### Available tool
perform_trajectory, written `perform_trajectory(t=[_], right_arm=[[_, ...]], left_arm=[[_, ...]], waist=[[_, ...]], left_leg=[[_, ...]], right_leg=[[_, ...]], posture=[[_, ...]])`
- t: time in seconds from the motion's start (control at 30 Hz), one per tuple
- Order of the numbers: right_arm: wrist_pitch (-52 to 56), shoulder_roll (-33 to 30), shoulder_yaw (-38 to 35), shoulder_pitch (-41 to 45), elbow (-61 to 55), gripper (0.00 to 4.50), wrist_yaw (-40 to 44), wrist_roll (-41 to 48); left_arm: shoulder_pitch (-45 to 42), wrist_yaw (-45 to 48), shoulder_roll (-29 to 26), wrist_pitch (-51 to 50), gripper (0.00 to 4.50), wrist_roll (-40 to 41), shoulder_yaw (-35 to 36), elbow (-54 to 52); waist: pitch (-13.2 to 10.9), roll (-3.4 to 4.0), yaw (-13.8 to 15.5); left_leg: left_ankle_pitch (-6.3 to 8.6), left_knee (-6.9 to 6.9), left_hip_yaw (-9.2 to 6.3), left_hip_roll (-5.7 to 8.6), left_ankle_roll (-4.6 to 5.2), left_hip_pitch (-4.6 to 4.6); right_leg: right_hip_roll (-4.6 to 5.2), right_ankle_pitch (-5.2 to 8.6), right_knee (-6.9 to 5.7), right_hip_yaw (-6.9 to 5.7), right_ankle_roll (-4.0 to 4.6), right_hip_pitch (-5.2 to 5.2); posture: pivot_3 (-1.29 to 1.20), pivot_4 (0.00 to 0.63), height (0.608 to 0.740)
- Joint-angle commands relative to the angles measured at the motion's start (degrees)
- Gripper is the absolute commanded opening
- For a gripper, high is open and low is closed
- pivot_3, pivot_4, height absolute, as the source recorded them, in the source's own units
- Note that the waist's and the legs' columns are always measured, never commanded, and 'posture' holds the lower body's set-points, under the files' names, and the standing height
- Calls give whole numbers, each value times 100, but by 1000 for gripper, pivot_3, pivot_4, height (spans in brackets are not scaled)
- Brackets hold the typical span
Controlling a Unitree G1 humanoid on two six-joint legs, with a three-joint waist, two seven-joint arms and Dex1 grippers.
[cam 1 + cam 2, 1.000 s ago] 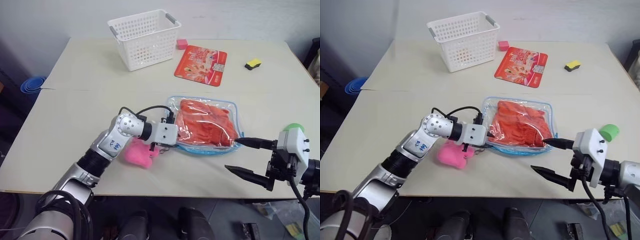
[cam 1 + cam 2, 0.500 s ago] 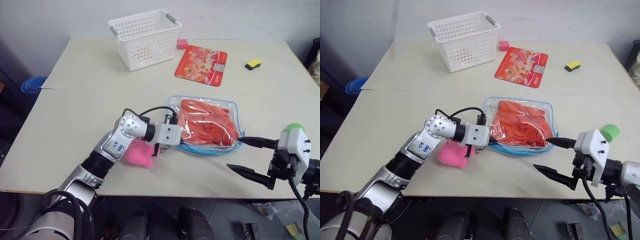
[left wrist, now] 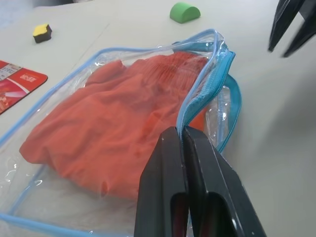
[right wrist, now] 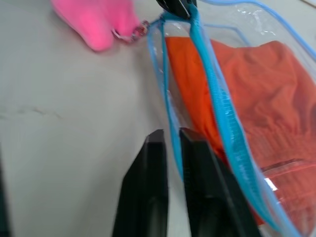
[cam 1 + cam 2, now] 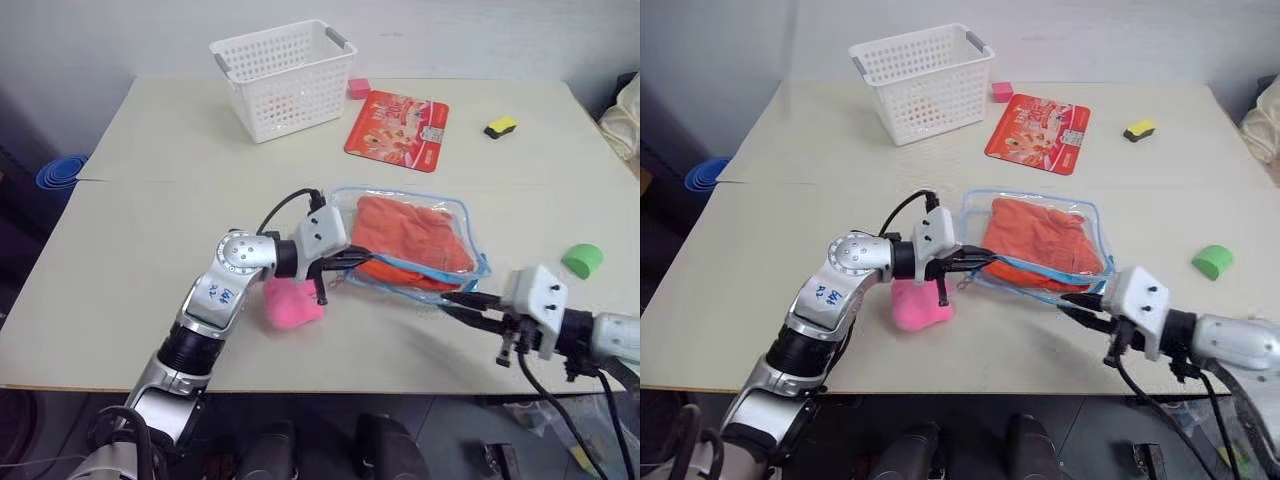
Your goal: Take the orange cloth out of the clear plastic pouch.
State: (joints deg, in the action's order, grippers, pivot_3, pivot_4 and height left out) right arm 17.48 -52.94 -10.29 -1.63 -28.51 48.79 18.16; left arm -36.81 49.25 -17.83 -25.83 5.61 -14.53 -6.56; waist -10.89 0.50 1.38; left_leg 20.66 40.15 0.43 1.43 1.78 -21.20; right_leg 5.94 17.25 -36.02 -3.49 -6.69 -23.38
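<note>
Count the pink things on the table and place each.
2. A pink plush toy lies beside the left gripper, near the clear plastic pouch; a small pink block sits just right of the white basket. The basket could hide more.

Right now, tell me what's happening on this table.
The robot is working on the clear plastic pouch with both arms. The left gripper is shut on the pouch's blue zipper edge and holds it lifted off the table. The right gripper is shut on the pouch's near edge at the other side. The orange cloth lies inside the pouch, not yet pulled out. A pink plush toy lies beside the left arm.
</note>
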Motion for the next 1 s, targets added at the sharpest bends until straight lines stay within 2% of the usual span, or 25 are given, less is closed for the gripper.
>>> perform_trajectory(t=[0.03, 0.33, 0.43, 0.57, 0.63, 0.73, 0.87, 1.0], right_arm=[[-409, 215, 427, 340, 275, 500, -403, -737], [-1606, 486, 1158, 676, 898, 3405, -1071, -2361], [-1845, 557, 1234, 815, 1108, 3405, -1338, -2786], [-1652, 915, 1142, 1112, 1213, 3405, -1553, -2769], [-1377, 1064, 1039, 1106, 1128, 3405, -1384, -2393], [-1156, 1134, 937, 1037, 1009, 2869, -1223, -2098], [-1640, 839, 1215, 998, 1203, 1619, -1194, -2683], [-2268, 721, 1544, 1111, 1452, 1619, -1389, -3364]], left_arm=[[19, -162, 100, -98, 0, 161, 19, -394], [51, -313, 137, -187, 0, 175, -29, -488], [45, -323, 142, -200, 0, 196, -43, -509], [27, -308, 140, -172, 0, 202, -68, -488], [47, -299, 129, -153, 0, 190, -94, -489], [71, -298, 109, -121, 0, 181, -116, -472], [57, -318, 96, -81, 0, 175, -119, -451], [22, -312, 108, -49, 0, 190, -118, -463]], waist=[[0, 0, 10], [1, 2, 1], [1, 2, -1], [3, 5, -16], [3, 6, -12], [3, 6, -3], [3, 6, -3], [4, 6, -6]], left_leg=[[0, -1, 0, 0, 0, -1], [0, -3, 3, 1, -1, -2], [0, -3, 4, 1, -2, -2], [-2, -3, 10, -3, -4, 0], [-2, -4, 10, -3, -4, 0], [-2, -3, 9, -2, -4, -1], [-1, -4, 9, 1, -3, -2], [-1, -4, 10, -1, -3, -1]], right_leg=[[0, 0, 0, -1, 0, -2], [-2, 0, 1, -12, 0, -4], [-2, 0, 0, -14, 0, -4], [-6, 0, -1, -19, 0, -5], [-7, 0, -4, -18, 0, -8], [-6, 0, -3, -18, 0, -7], [-5, 0, -3, -16, 0, -7], [-7, 0, -2, -15, 0, -7]], posture=[[0, 150, 740], [0, 150, 740], [0, 150, 740], [0, 150, 740], [0, 150, 740], [0, 150, 740], [0, 150, 740], [0, 150, 740]])
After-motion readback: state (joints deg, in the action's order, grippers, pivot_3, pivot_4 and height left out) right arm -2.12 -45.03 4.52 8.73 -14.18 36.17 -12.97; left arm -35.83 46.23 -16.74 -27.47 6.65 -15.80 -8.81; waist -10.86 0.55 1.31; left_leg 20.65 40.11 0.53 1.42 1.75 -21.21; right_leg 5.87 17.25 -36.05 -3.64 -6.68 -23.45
